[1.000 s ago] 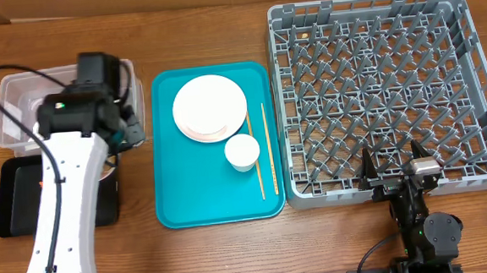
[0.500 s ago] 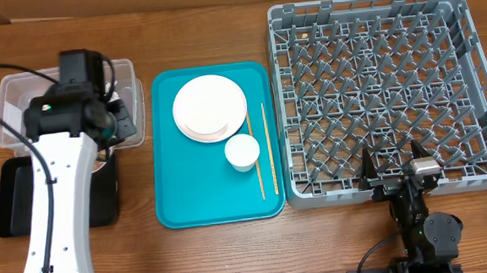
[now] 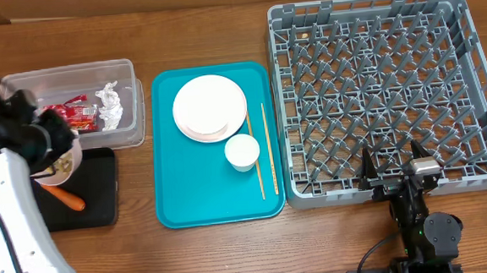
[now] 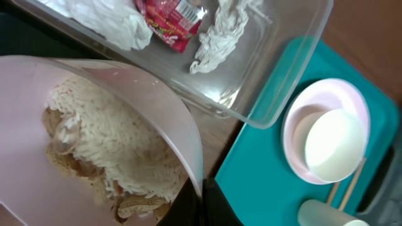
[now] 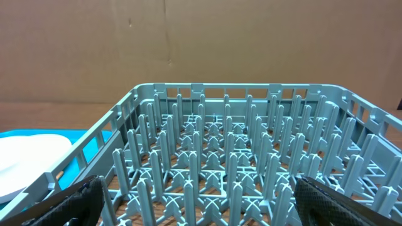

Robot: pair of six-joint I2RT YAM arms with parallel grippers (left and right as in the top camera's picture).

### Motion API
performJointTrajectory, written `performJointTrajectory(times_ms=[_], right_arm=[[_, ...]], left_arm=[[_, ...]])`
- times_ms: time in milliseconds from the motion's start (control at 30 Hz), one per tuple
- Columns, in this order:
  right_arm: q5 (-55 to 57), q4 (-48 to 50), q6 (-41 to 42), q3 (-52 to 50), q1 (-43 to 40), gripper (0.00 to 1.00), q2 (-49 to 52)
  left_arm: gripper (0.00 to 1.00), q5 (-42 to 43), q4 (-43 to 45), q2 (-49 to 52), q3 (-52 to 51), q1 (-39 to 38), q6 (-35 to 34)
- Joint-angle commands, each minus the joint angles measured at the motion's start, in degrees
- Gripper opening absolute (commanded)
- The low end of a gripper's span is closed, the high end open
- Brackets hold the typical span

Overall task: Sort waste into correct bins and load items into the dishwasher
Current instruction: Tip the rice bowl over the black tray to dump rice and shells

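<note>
overhead, a white bowl (image 3: pixel 61 161) sits in the grip of the left hand (image 3: pixel 45 142), which is clamped shut on its rim, above the far end of the flat black tray (image 3: pixel 95 205) and just beside the near wall of the clear tub (image 3: pixel 129 71). the left wrist view looks into that bowl, where white rice scraps (image 4: pixel 107 150) are heaped against one side with beige nut crumbs (image 4: pixel 66 166) under and beside them. whether the bowl touches the tray cannot be told. an orange carrot piece (image 3: pixel 63 197) lies on the black tray, near the bowl and apart from it. inside the clear tub are the red snack wrapper (image 3: pixel 69 116) and a crumpled white tissue (image 3: pixel 109 107), close together; the wrist view shows a second tissue (image 4: pixel 107 22) on the wrapper's other side. to the right of the tub, on the bench (image 3: pixel 225 248), a teal tray (image 3: pixel 197 203) carries the round white plate (image 3: pixel 210 107), which in the wrist view has a second white bowl (image 4: pixel 333 144) resting on it. the small white cup (image 3: pixel 243 152) stands upright just near of the plate, and the two wooden chopsticks (image 3: pixel 255 157) lie apart, roughly parallel, along the tray's right side. right of the teal tray is the big grey dish rack (image 3: pixel 389 94), its pegs showing no dishes. the right hand (image 3: pixel 393 166) stands at the rack's near edge with its fingers (image 5: pixel 75 204) spread wide and holding nothing; its wrist camera looks across the rows of pegs.
</note>
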Motion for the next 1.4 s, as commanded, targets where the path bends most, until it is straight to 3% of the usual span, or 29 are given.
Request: performJointTrajectory(times_ms=[0, 400, 700, 900, 1033, 1200, 1367], right_arm=[[-0.1, 0.3, 0.2, -0.6, -0.3, 1.00, -0.6], [-0.1, 0.3, 0.2, -0.6, -0.3, 1.00, -0.6], [-0.1, 0.3, 0.2, -0.6, -0.3, 1.00, -0.6], [-0.1, 0.3, 0.2, -0.6, -0.3, 1.00, -0.6], [-0.1, 0.3, 0.2, -0.6, -0.3, 1.00, -0.6], [-0.1, 0.3, 0.2, -0.6, -0.3, 1.00, -0.6], [-0.1, 0.3, 0.2, -0.6, -0.3, 1.00, -0.6]], left_arm=[[0.04, 11.4, 1.5, -1.4, -2.0, 3.8, 4.3], [0.04, 33.2, 14.6, -1.4, -18.4, 18.9, 9.1], [0.04, 39.3, 24.7, -1.4, -28.1, 22.3, 12.0], [0.04, 50.3, 32.8, -1.4, -33.2, 25.4, 12.1], [0.04, 54.4, 33.6, -1.4, -34.8, 27.8, 12.6], [0.04, 65.6, 33.6, -1.4, -35.6, 31.7, 16.4], [0.04, 66.6, 33.5, -1.4, -36.1, 34.1, 16.7]])
